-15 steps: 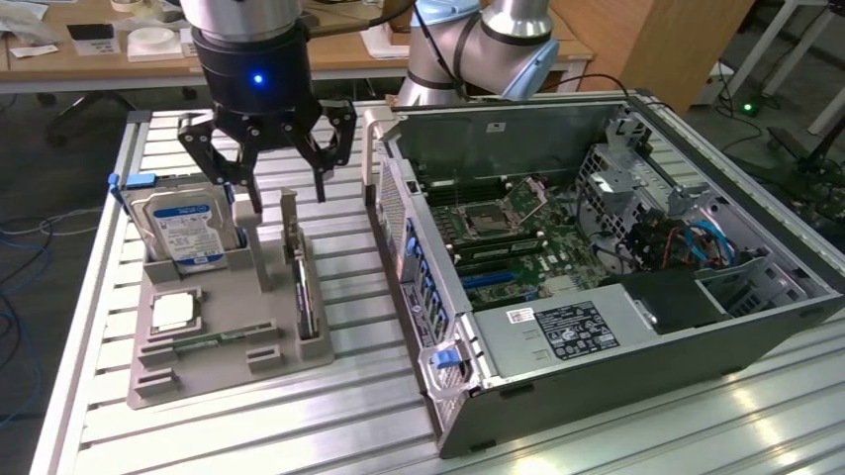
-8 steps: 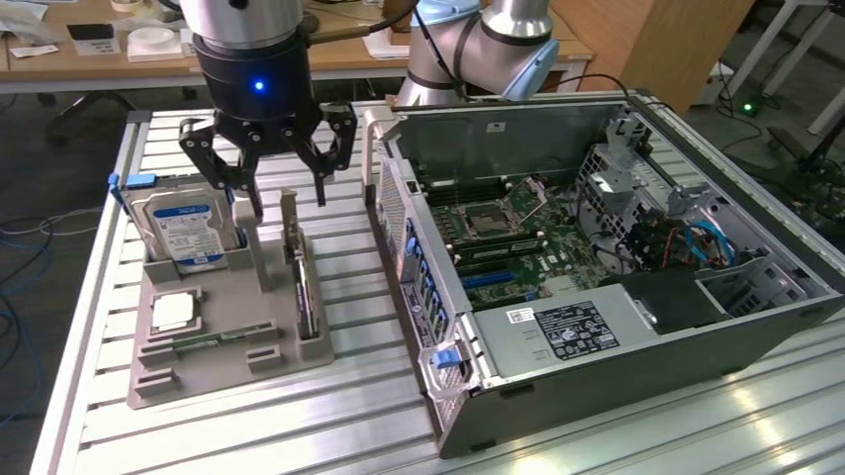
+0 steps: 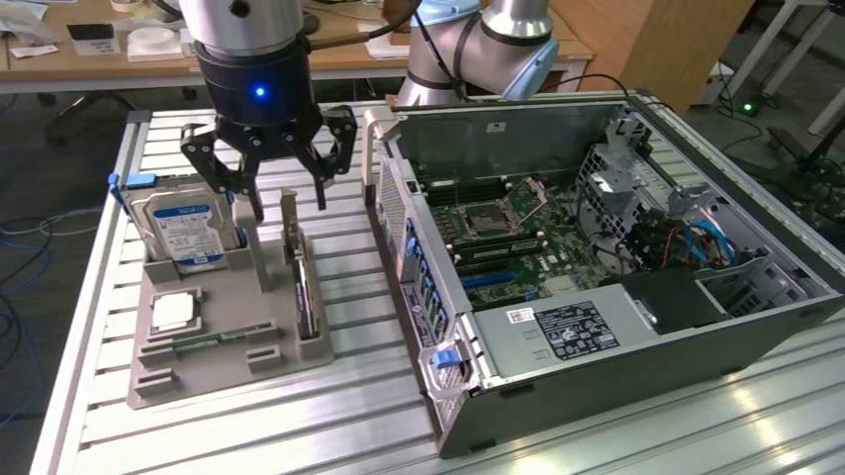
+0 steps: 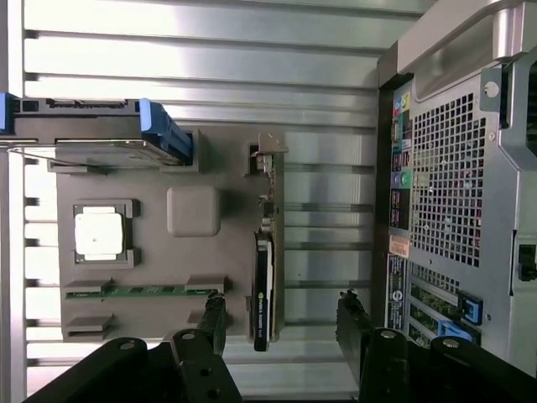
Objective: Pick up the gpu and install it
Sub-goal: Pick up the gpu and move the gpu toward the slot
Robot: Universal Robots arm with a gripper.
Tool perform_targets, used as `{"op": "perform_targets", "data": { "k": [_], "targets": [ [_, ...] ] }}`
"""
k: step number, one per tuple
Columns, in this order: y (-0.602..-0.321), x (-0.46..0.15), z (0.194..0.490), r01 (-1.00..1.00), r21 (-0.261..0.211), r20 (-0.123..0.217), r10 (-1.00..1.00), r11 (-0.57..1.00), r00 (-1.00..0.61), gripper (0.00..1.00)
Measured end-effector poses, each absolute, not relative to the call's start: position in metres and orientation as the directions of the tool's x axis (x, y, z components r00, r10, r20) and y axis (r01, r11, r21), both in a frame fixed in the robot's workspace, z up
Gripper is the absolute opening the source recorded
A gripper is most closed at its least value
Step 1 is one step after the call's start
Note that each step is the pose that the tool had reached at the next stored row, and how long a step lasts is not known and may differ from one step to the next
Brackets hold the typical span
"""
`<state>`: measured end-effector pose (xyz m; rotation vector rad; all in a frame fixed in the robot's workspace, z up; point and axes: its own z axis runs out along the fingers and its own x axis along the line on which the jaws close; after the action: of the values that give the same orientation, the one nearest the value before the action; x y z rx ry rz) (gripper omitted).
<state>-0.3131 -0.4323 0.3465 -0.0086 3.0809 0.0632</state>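
The gripper is seen wide open, with nothing held between its black, jointed metal fingers. It is poised above a grey moulded holder, a matte block with slots and shallow pockets.

The gpu is stood on edge in a slot of that holder, directly beneath the gripper. It is seen as a thin dark blade with a slim metal bracket at the end farther from the hand. It falls between the two spread fingers, nearer to the one on the holder's side, and is not touched by either.

Beyond that finger, a small square silver processor chip is seated in a pocket, and a narrow green memory stick is laid in a groove. A boxy silver hard drive with a blue-white label and blue plastic rails is stood upright farther off on the same side.

On the other finger's side, an open computer case is laid on its side, with a perforated steel rear panel and a green board inside. Everything is rested on a table of ribbed, glossy aluminium slats.
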Motion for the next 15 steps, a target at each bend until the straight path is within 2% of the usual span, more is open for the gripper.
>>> {"op": "perform_targets", "data": {
  "k": [15],
  "targets": [
    [-0.4331, -0.3129, 0.3382, -0.007, 0.034, -0.059, -0.005, 0.999, -0.998, 0.65]
  ]
}}
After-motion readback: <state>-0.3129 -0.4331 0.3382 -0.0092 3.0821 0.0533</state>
